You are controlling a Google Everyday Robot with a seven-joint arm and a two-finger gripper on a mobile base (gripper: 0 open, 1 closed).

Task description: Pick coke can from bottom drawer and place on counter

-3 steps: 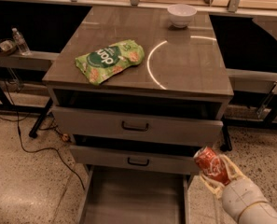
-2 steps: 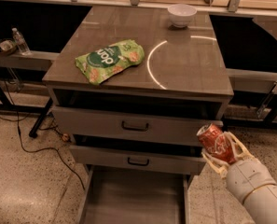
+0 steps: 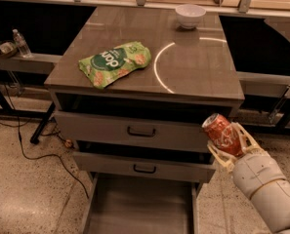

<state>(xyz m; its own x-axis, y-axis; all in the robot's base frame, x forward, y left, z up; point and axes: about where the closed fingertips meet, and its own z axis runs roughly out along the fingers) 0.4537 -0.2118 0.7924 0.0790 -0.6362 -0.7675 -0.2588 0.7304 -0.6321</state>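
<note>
**A:** Status of the hand?

**B:** The hand (image 3: 229, 144) sits at lower right of the frame, its pale fingers (image 3: 217, 156) clamped on the small red aluminium coke can (image 3: 223, 133). The can is tilted, silver top toward upper left. It hangs in the air just right of the drawer fronts, out of the wide grey bottom drawer (image 3: 139, 206), which stands open at bottom centre. It is below the level of the glossy grey-brown surface (image 3: 198, 74).

**A:** Risks from here?

**B:** Judgement only. The can is under the height of the front right corner, so a straight move inward would knock it on the surface's edge or a drawer front. It needs lift first. If released while tilted, it could tip and roll off the near edge. A knock could also shift it in the grasp.

**A:** Surroundings, obstructions?

**B:** A green crinkled snack bag (image 3: 115, 63) lies left of centre. A small white bowl (image 3: 190, 15) stands at the far edge, upper right. The near right part looks bare. The two upper grey drawers (image 3: 134, 130) with black handles jut forward slightly. A clear plastic bottle (image 3: 21, 43) at far left and a black cable (image 3: 18, 143) on the floor are well apart.
</note>
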